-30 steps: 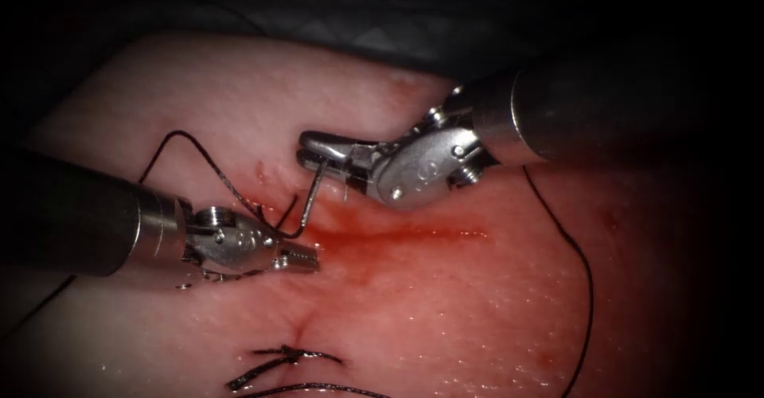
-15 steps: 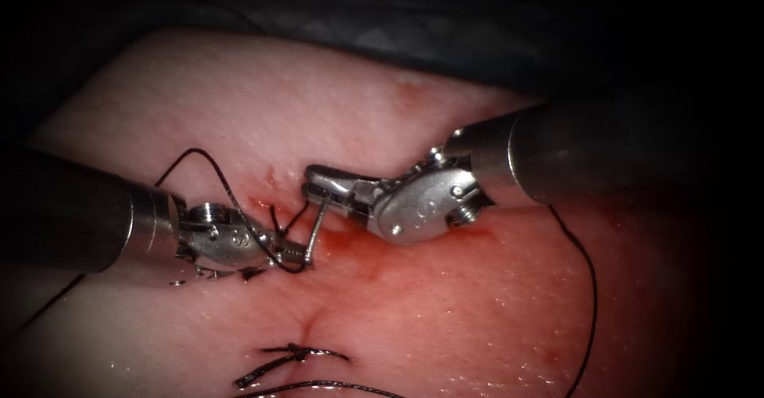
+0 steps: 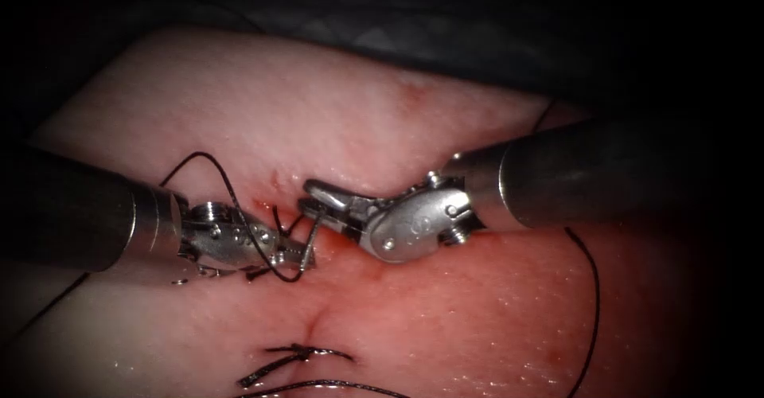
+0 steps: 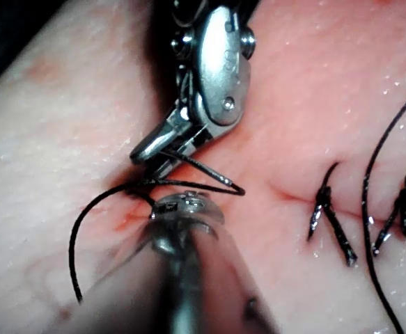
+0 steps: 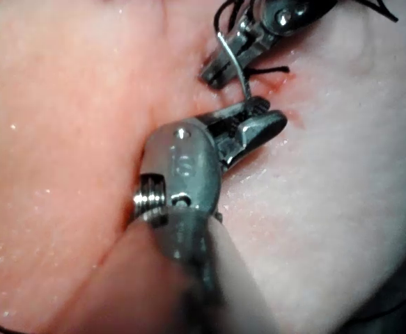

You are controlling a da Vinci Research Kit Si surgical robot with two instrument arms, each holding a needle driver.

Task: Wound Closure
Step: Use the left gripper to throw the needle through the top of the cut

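Glistening pink tissue point(image 3: 446, 103) spreads across our frame, its cut point(image 3: 318, 318) running down from centre. We see the right tool point(image 3: 318, 199) clamped on the thin steel needle point(image 3: 310, 239) near one end, just above the cut. Our left tool point(image 3: 298, 255), centre-left, is beside the needle's lower curve, dark thread point(image 3: 223, 179) looping above it

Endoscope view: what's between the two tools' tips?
The curved needle spans the gap: the right tool holds one end, and its bend lies at the left tool. Under it, tissue wet with red fluid.

Tissue point(image 3: 446, 103) bears red fluid point(image 3: 374, 264) and thread point(image 3: 590, 302).
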